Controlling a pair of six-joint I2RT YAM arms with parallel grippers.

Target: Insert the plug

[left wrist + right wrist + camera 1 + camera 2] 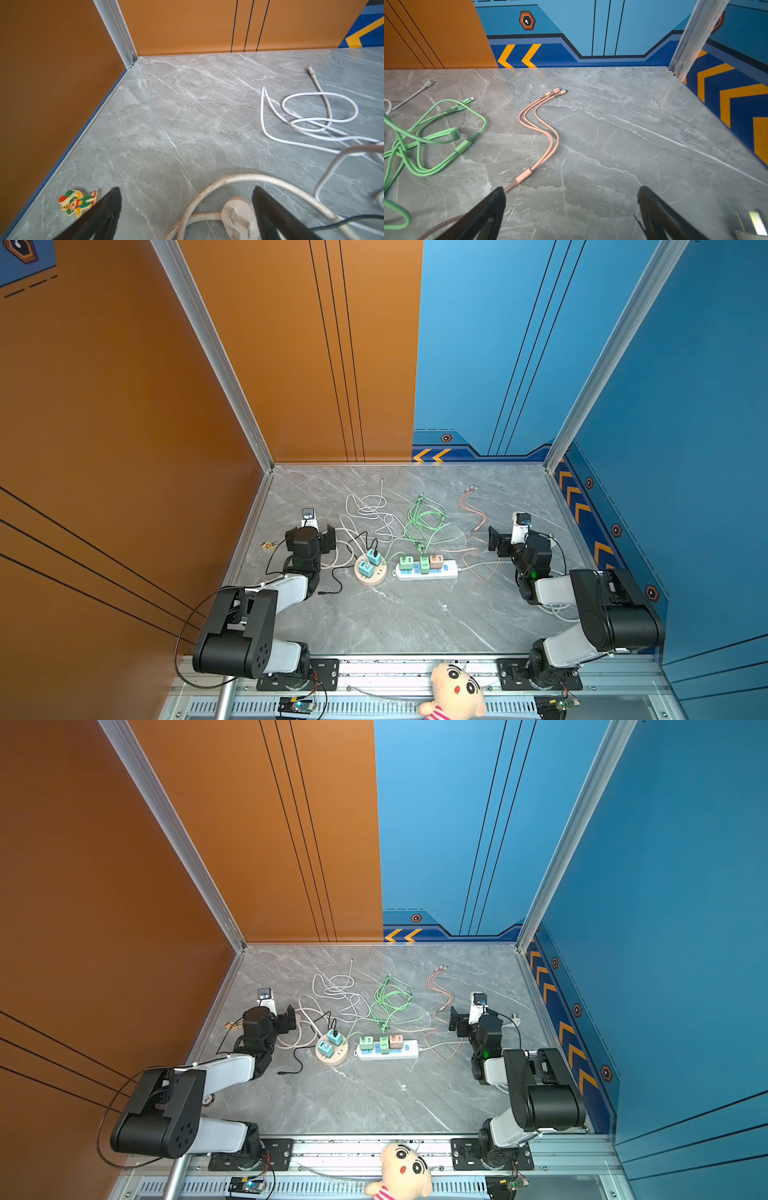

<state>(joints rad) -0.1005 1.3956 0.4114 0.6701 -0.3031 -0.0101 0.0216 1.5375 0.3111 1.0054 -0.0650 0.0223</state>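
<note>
A round beige plug [239, 218] lies prongs up on the table between my left gripper's [186, 188] wide-open fingers, close to one finger, with its thick cord [228, 178] looping in front. In both top views that gripper [311, 533] [270, 1013] hides it. A round beige socket [371, 572] and a white power strip [428, 570] hold coloured chargers at mid table. My right gripper [571, 187] [515, 537] is open over bare table. A white plug [753, 226] [515, 1017] lies prongs up just outside it.
Loose white cable [311, 124], green cable [425, 135] and pink three-headed cable [542, 128] lie behind the sockets. A clown figure [76, 202] lies by the orange wall. A black cable [332, 585] trails left of the round socket. A plush doll [453, 691] sits on the front rail.
</note>
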